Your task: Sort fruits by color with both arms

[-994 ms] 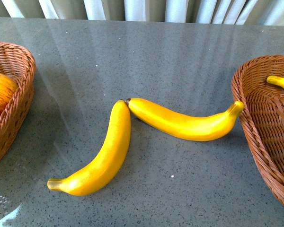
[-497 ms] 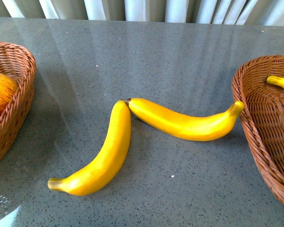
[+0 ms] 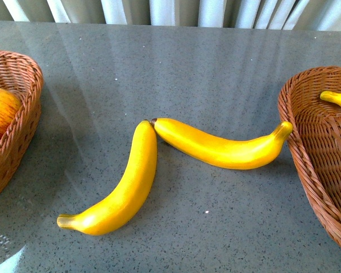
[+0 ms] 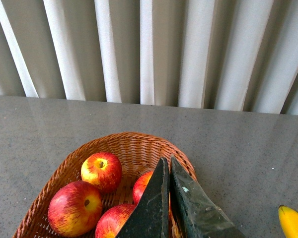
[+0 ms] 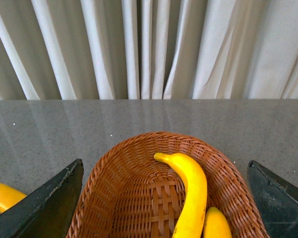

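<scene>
Nothing has moved; left fingers (image 4: 154,210) pressed together, right fingers (image 5: 52,206) spread wide apart.

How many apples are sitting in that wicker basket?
4, all in the basket: the far apple, the larger apple beside it, and a third apple and fourth apple partly behind the shut left gripper. Others may be hidden.

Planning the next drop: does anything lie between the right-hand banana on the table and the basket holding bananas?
Nothing visible does. The banana lies with its stem end right beside the basket; only the basket's own woven wall rises between, so it needs lifting over.
</scene>
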Controlling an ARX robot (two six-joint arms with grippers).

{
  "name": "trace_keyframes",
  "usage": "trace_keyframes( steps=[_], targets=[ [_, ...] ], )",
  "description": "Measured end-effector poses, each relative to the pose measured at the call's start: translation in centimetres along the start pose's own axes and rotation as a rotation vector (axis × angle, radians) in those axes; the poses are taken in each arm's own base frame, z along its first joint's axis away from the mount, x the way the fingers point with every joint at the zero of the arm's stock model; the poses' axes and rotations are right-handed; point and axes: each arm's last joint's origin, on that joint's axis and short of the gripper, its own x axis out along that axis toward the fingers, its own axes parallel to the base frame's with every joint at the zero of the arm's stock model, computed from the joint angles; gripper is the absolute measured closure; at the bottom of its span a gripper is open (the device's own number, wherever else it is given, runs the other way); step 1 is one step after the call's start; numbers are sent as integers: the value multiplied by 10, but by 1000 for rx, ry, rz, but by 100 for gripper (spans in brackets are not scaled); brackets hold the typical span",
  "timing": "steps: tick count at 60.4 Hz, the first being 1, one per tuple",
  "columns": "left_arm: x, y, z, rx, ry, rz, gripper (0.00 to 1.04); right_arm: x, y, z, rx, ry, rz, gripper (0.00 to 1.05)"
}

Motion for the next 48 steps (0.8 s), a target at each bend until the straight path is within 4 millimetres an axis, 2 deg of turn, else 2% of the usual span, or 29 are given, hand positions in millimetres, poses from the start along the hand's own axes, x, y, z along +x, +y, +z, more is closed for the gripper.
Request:
trace_keyframes(
  steps=[30, 36, 48],
  targets=[
    [-12, 0, 0, 0, -1, 0, 103, 0, 0, 0, 0, 0, 0, 9],
    [-22, 0, -4, 0, 22, 1, 103, 0, 0, 0, 0, 0, 0, 9],
    [-23, 0, -4, 0, 16, 2, 103, 0, 0, 0, 0, 0, 0, 9]
  ],
)
